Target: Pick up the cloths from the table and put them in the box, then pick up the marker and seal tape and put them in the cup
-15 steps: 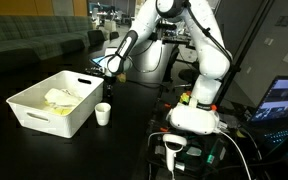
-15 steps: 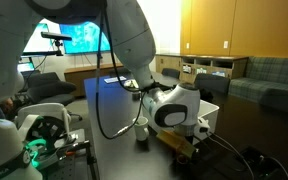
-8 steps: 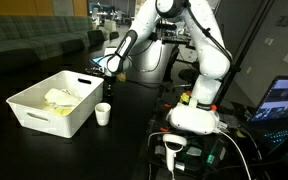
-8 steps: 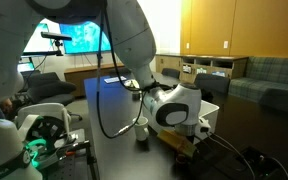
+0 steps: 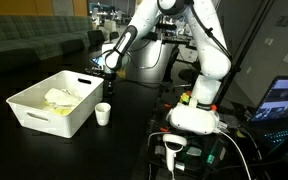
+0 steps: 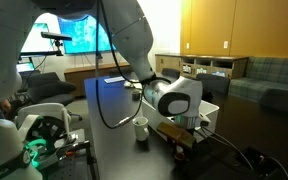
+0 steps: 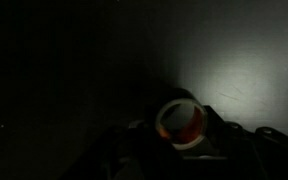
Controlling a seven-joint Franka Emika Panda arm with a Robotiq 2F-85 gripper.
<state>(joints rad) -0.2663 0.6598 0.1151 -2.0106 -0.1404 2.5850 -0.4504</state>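
Hand closes on the tape

Closed since a moment ago, the hand (image 5: 105, 70) grips the seal tape (image 7: 181, 122) down at the dark table (image 5: 84, 150). The white cup (image 5: 103, 113) stands just beside the box (image 5: 44, 118) holding cloths (image 5: 61, 98).

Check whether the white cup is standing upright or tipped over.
Upright. In an exterior view the cup stands on its base on the table, mouth facing up, beside the box.

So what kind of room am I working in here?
Likely an office or lab lounge: a sofa behind the black table, wooden cabinets along the wall, and a lit screen.
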